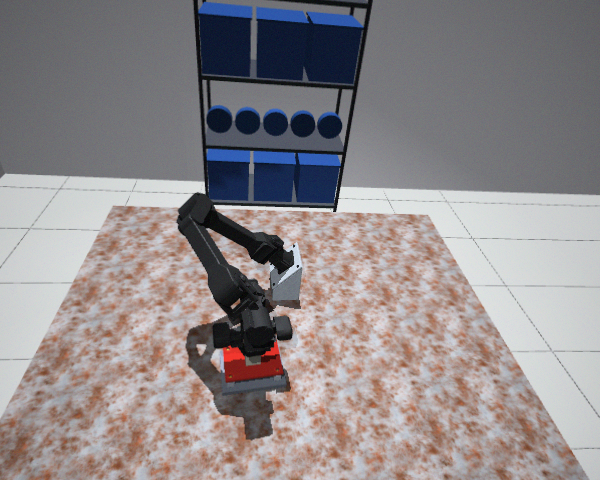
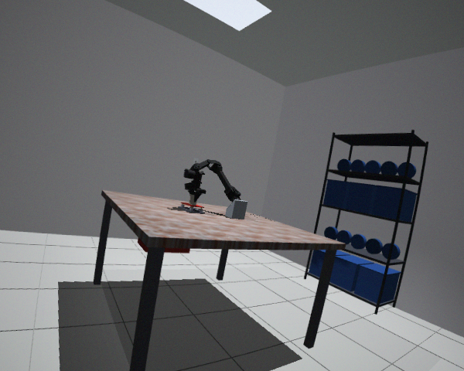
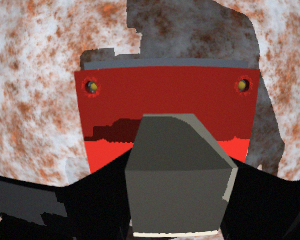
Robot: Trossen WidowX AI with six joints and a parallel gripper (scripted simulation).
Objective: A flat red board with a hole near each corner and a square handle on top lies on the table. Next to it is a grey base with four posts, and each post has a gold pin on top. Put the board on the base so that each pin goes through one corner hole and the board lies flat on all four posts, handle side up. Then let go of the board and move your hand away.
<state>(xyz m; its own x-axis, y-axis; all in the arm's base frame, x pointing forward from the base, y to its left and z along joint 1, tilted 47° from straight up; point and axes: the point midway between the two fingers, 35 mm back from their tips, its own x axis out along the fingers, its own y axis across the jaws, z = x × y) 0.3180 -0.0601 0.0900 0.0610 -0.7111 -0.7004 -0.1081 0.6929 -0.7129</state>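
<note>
Currently the tool [image 1: 252, 356] [image 2: 192, 195] [image 3: 170, 151] is pinching the handle [image 1: 252, 360] [image 2: 192, 200] [image 3: 177, 195], jaws either side of it. Red board [image 1: 251, 369] [image 2: 196, 205] [image 3: 165, 95] is over the grey base [image 1: 259, 384] [image 2: 196, 211] [image 3: 165, 64] on the table [image 1: 393, 335] [image 2: 224, 231] [image 3: 35, 45], handle side up. Gold pins [image 1: 230, 376] [image 3: 93, 86] show in both far corner holes in the wrist view, so those two look lined up.

Near-side holes are behind the tool and handle in that view; from above I can't make out gold at either of them. Can't confirm flat seating on all four posts.

Risks, my read:
- Release with the board slightly high or tilted: a near corner could perch on its pin, or the board drops and jams at an angle.
- Pins look roughly centred in the far holes, but pushing down with sideways load could bind an edge, or nudge the base along.
- Jaws opening unevenly, or one finger dragging on the handle during retreat, could lift the board back off.

Suggest confirming it's bottomed out, opening wide, then backing straight up along the handle before any sideways move.
</note>
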